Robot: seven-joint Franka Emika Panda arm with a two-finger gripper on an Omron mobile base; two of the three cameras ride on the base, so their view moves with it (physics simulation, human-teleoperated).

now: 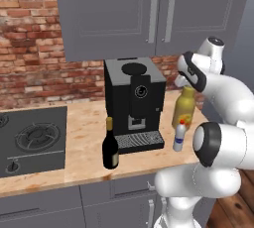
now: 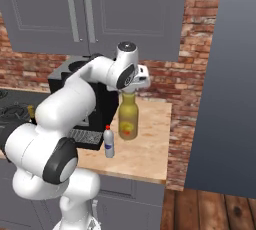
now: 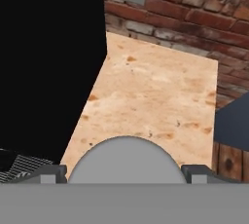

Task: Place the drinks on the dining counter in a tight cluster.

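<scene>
A fat yellow-olive bottle [image 1: 183, 109] [image 2: 128, 118] stands upright on the wooden counter, right of the black coffee machine. My gripper [image 1: 187, 87] [image 2: 129, 93] comes down on its top. In the hand view the grey cap [image 3: 126, 158] fills the gap and both fingertips [image 3: 52, 173] press against its sides, so my gripper [image 3: 124, 172] is shut on it. Just in front of it stands a small clear red-capped bottle [image 1: 179, 137] [image 2: 108, 143]. The dark wine bottle [image 1: 110, 147] is near the counter's front edge, left of the machine's drip tray. The dining counter is out of view.
The black coffee machine [image 1: 134, 98] [image 2: 75, 76] stands close to the left of the yellow bottle. A stove [image 1: 32, 140] lies at the far left. Grey wall cabinets [image 1: 149, 14] hang overhead. The counter [image 2: 150, 141] ends just right of the bottles, beside a tall grey panel [image 2: 225, 74].
</scene>
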